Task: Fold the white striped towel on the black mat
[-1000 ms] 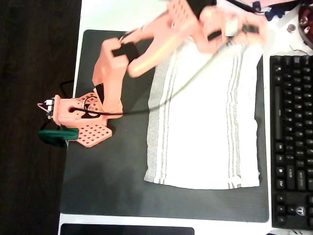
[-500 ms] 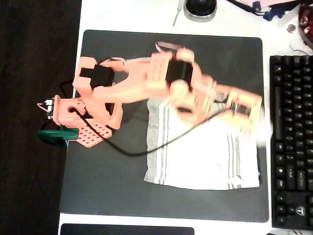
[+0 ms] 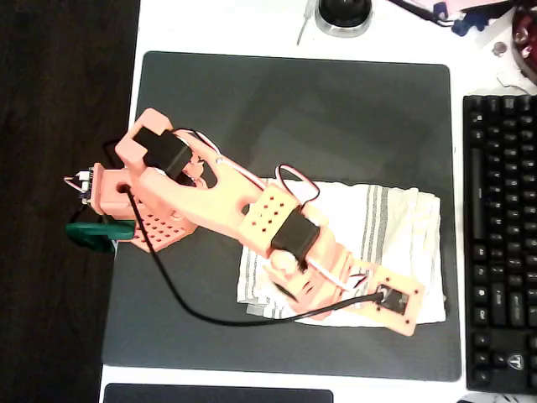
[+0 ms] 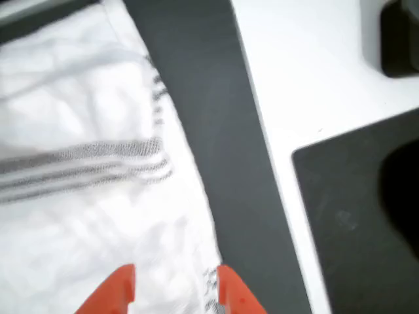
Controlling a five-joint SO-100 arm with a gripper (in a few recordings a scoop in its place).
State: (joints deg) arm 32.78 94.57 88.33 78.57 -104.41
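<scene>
The white striped towel [image 3: 386, 222] lies doubled over on the lower right part of the black mat [image 3: 294, 109], with its grey stripes running across the top layer. My orange gripper [image 3: 401, 304] is low over the towel's near right corner. In the wrist view the towel [image 4: 85, 196] lies to the left of a strip of the mat [image 4: 216, 131]. There the gripper [image 4: 175, 288] shows two orange fingertips [image 4: 121, 288] standing apart, with the towel's edge between them. The jaws look open.
A black keyboard [image 3: 502, 235] runs along the mat's right side, close to the towel. The arm's base [image 3: 134, 201] sits at the mat's left edge. A round dark object [image 3: 344, 13] is beyond the far edge. A black slab [image 4: 353, 216] lies past a white table strip.
The arm swung from the mat's far edge down to the near edge, carrying the towel's far edge with it. The towel went from spread flat to doubled over.
</scene>
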